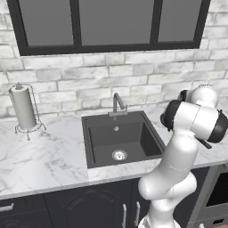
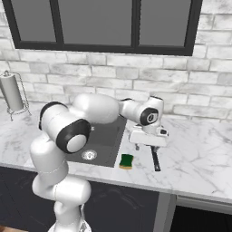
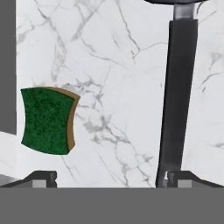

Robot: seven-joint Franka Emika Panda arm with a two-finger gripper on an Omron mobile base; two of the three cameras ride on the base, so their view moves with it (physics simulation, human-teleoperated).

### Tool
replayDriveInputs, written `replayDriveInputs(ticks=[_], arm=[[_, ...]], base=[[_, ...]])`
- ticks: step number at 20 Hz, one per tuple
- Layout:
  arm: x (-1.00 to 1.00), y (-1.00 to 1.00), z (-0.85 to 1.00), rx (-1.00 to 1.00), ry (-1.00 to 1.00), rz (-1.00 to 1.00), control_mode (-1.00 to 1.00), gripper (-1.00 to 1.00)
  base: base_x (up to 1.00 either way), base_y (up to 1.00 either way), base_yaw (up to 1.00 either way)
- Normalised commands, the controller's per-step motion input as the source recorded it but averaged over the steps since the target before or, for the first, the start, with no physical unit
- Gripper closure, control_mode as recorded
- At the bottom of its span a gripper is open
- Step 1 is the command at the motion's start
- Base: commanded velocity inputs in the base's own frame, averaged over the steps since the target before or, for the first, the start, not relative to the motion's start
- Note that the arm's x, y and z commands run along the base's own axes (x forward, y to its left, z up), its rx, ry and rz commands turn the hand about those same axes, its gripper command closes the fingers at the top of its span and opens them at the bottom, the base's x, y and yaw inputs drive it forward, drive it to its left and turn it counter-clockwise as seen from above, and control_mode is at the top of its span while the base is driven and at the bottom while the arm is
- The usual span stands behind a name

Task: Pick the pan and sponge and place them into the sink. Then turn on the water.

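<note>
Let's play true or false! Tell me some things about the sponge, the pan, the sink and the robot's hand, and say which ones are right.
1. The sponge lies inside the sink. False: it lies on the marble counter, just past the sink's right rim.
2. The sponge is green on top. True.
3. The gripper is squeezing the pan's handle. False: it is open and hangs above the handle, holding nothing.
4. Water is running from the faucet. False: no stream shows, and the basin holds nothing but its silver drain.
5. A paper towel roll stands on the counter left of the sink. True.
6. In the hand view, the sponge and the handle lie apart, with bare marble between them. True.
</note>
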Motion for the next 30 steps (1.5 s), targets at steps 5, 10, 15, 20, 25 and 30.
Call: replayDriveInputs(ticks=[5,10,15,20,25,30], arm=[[0.06,-0.08,-0.19,0.04,-0.01,0.04,-1.00,-1.00],[0.04,-0.08,-0.18,0.03,-0.02,0.05,-1.00,-1.00],[0.04,-0.12,-0.16,0.02,-0.04,0.06,-1.00,-1.00],[0.07,-0.09,-0.16,0.02,-0.05,0.06,-1.00,-1.00],[0.07,-0.02,-0.19,0.02,-0.06,0.07,-1.00,-1.00],[0.09,-0.08,-0.14,0.00,-0.07,0.07,-1.00,-1.00]], base=[[0.00,0.00,0.00],[0.00,0.00,0.00],[0.00,0.00,0.00],[0.00,0.00,0.00],[0.00,0.00,0.00],[0.00,0.00,0.00]])
